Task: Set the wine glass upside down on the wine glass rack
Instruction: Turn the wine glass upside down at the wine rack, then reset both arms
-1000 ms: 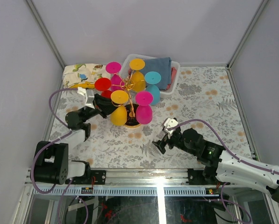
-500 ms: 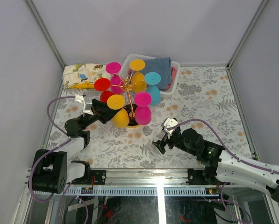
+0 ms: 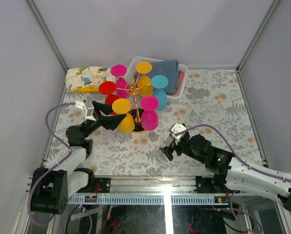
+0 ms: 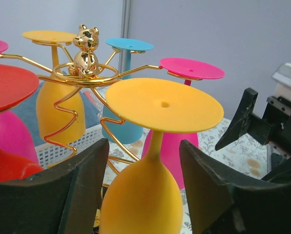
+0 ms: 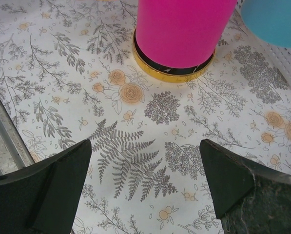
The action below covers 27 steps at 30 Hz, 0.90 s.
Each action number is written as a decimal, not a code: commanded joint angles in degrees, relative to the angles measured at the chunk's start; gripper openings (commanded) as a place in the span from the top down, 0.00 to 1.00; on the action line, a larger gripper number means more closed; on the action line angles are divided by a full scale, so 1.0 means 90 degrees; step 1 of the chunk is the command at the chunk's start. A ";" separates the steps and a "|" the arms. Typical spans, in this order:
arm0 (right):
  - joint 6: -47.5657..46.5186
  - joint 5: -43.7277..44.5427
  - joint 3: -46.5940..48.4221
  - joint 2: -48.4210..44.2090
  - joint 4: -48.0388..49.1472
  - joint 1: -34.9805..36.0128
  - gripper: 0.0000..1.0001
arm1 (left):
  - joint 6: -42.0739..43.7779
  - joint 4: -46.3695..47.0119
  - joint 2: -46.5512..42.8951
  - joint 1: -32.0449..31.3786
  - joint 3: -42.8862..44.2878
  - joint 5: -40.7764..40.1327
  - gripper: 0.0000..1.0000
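Observation:
The wine glass rack [image 3: 134, 88] is a gold wire stand with a bear on top [image 4: 86, 52]. It stands left of centre at the back of the table. A yellow wine glass [image 3: 126, 122] hangs upside down from its near-left arm, foot up [image 4: 164, 105], bowl down [image 4: 140, 195]. My left gripper [image 3: 106, 116] is open, its fingers [image 4: 87, 180] standing on either side of the bowl with a gap on each side. My right gripper [image 3: 165, 152] is open over bare tablecloth [image 5: 145, 146], near the rack's gold-rimmed base [image 5: 172, 74].
Red [image 3: 107, 88], pink [image 3: 149, 117], blue [image 3: 159, 92] and a further yellow [image 3: 144, 80] glass hang on the other arms. A white basket [image 3: 182, 68] with blue cloth stands behind the rack. A folded patterned cloth [image 3: 87, 78] lies at the back left. Walls enclose the table.
My left gripper's jaws have spread apart from the yellow glass, which now hangs on the rack, and the left arm has drawn back a little. The right arm has not moved.

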 commanded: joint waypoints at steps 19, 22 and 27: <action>0.0259 0.1341 -0.0457 -0.0397 0.0770 0.0013 0.01 | 0.0603 -0.5651 -0.4281 -0.0023 0.0303 -0.2686 0.00; 0.0388 0.1905 -0.0439 -0.0475 0.0719 0.0013 0.01 | 0.0618 -0.6633 -0.4573 -0.0022 0.0635 -0.2860 0.00; 0.0776 0.2899 -0.0244 -0.0666 0.0340 0.0013 0.01 | 0.0675 -0.8546 -0.4789 -0.0022 0.1429 -0.3594 0.00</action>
